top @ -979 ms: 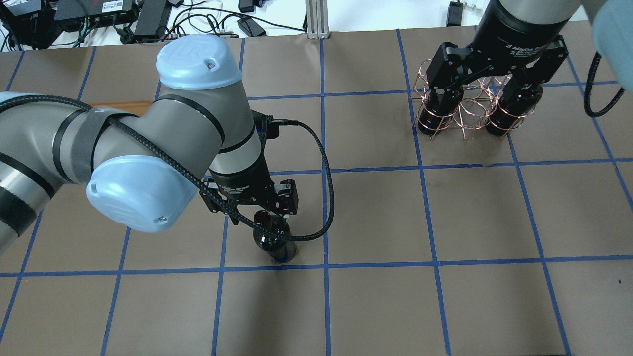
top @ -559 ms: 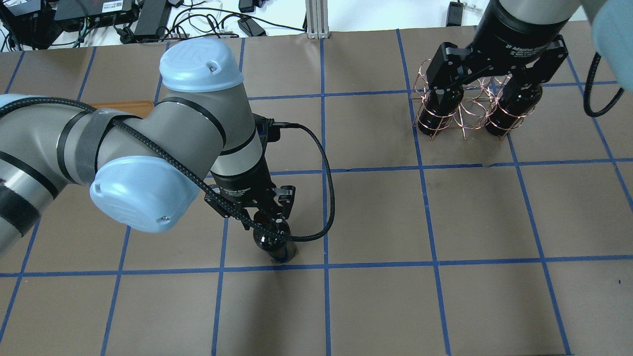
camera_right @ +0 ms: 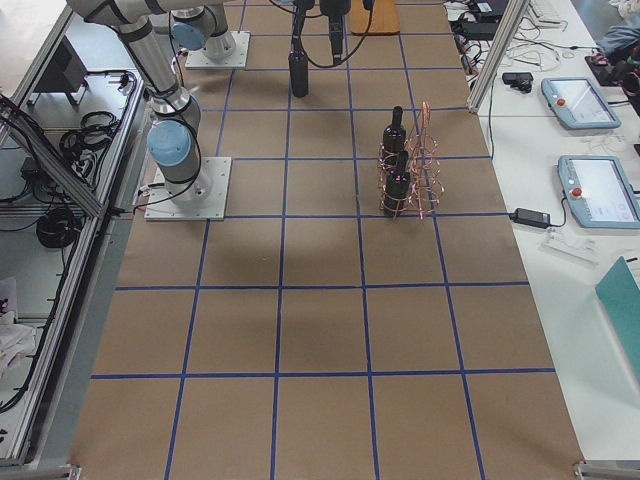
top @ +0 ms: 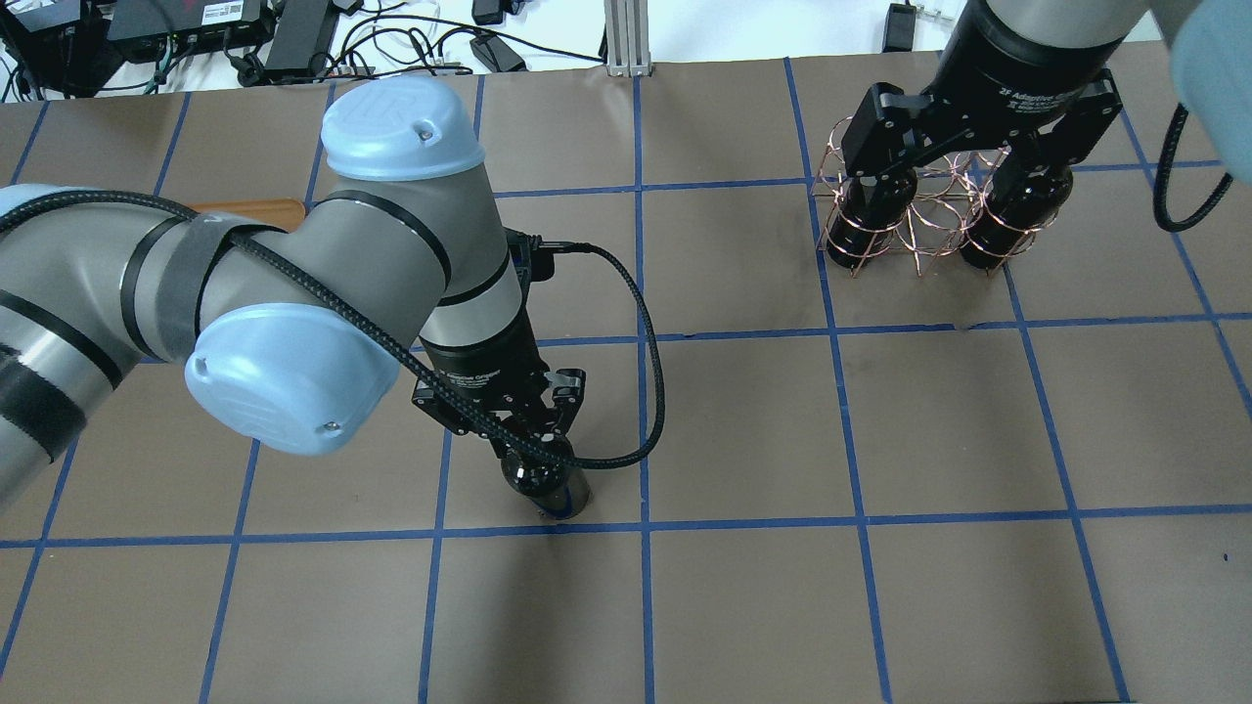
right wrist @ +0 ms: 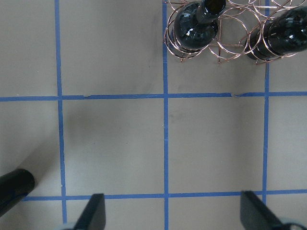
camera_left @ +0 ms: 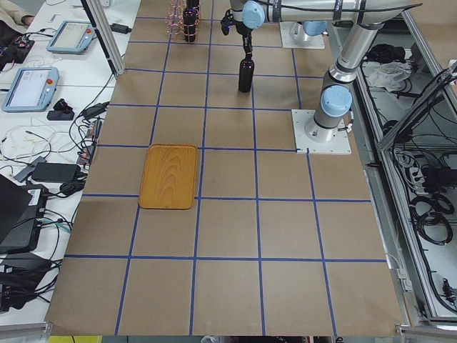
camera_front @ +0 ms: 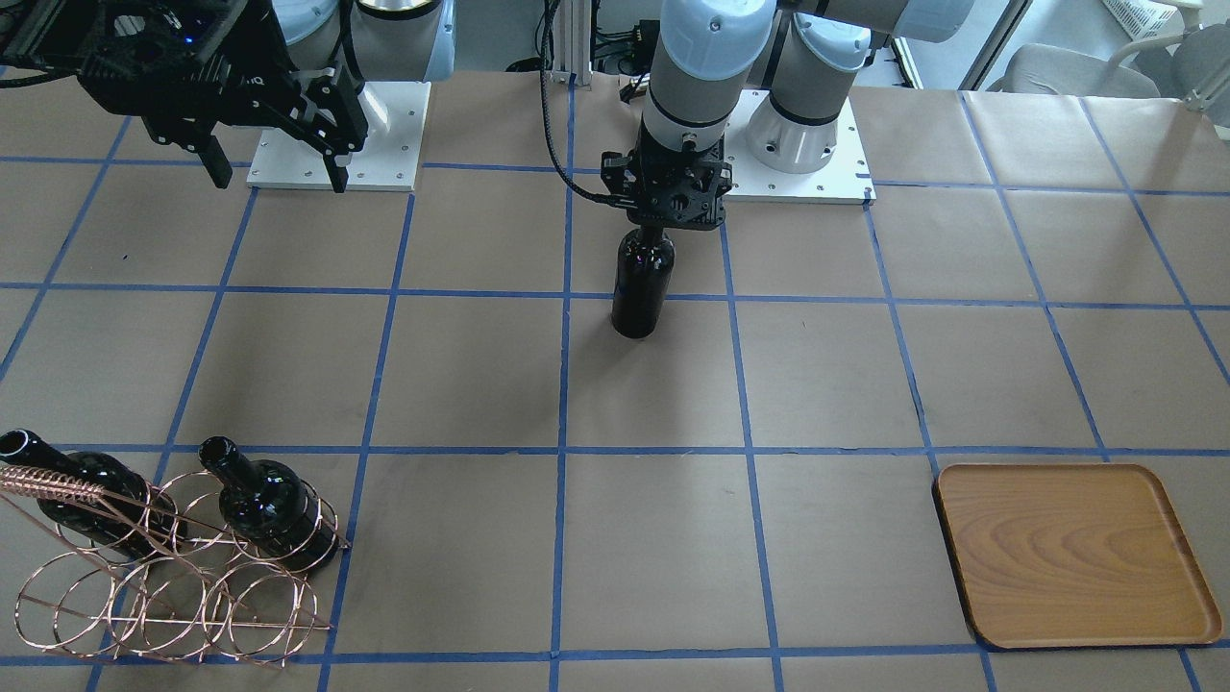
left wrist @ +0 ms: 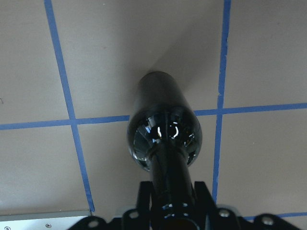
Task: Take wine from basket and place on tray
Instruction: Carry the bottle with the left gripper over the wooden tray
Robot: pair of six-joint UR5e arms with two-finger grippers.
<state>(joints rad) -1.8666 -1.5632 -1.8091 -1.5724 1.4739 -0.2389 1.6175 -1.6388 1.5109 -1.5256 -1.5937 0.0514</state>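
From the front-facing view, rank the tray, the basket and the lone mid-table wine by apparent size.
1. basket: widest spread, though the view's left edge cuts it off; only slightly ahead of the tray, so nearly a tie.
2. tray
3. wine: clearly the smallest, but it stands farther from the camera.

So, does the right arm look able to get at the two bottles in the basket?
Probably yes. The right claw hangs open and empty, apart from the basket, and both bottles have necks standing clear above the wire rings; only the coiled handle runs close to one.
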